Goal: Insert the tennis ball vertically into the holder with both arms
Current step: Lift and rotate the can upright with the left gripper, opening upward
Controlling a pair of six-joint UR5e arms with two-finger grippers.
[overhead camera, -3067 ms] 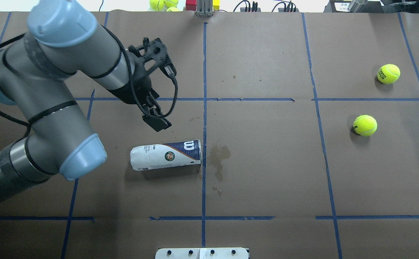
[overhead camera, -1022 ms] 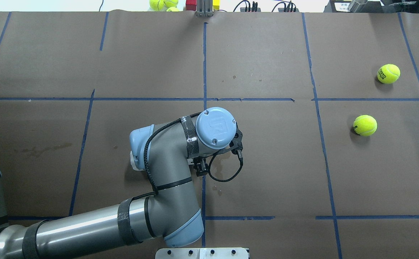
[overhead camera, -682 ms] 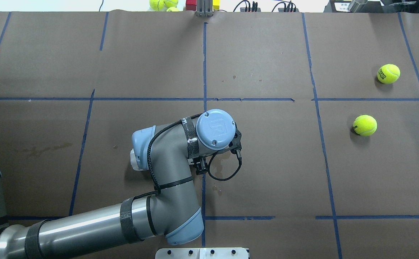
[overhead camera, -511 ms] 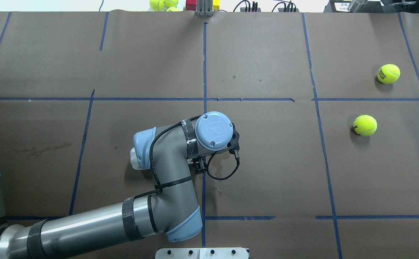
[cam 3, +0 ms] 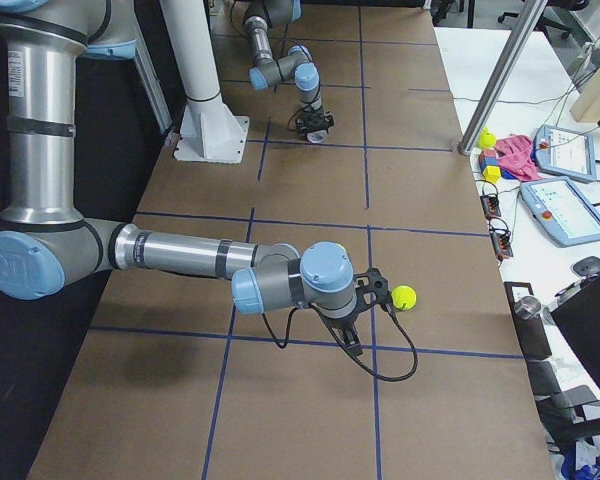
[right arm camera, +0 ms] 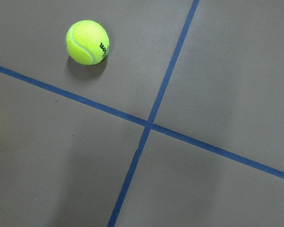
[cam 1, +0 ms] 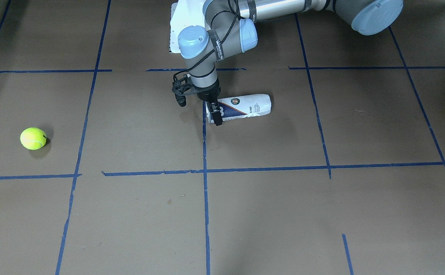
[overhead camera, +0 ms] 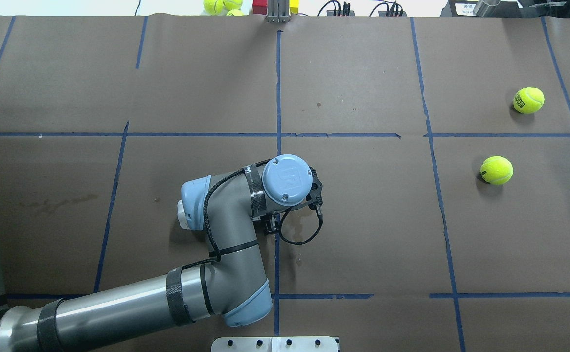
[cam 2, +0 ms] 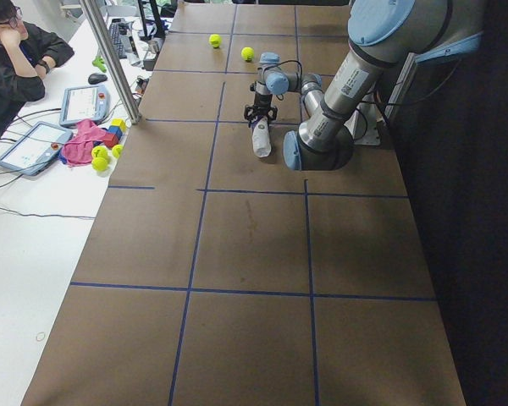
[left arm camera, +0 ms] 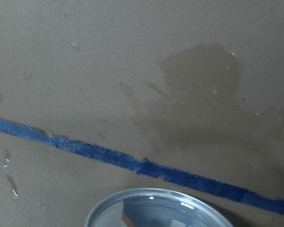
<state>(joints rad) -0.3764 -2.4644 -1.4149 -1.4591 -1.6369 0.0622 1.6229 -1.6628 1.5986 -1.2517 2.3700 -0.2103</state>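
White-and-navy label on the holder (cam 1: 251,107) shows a round emblem.

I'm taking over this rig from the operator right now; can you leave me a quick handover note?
Left gripper: lowered at the metal-rimmed end of the clear plastic tennis-ball tube with white and navy label; whether it grips cannot be told.
Right gripper: over the table beside a yellow-green tennis ball; open.
The tube lies on its side mid-table; a second tennis ball sits loose.
Done: arms positioned.
Left: stand tube upright, grasp a ball, insert it.
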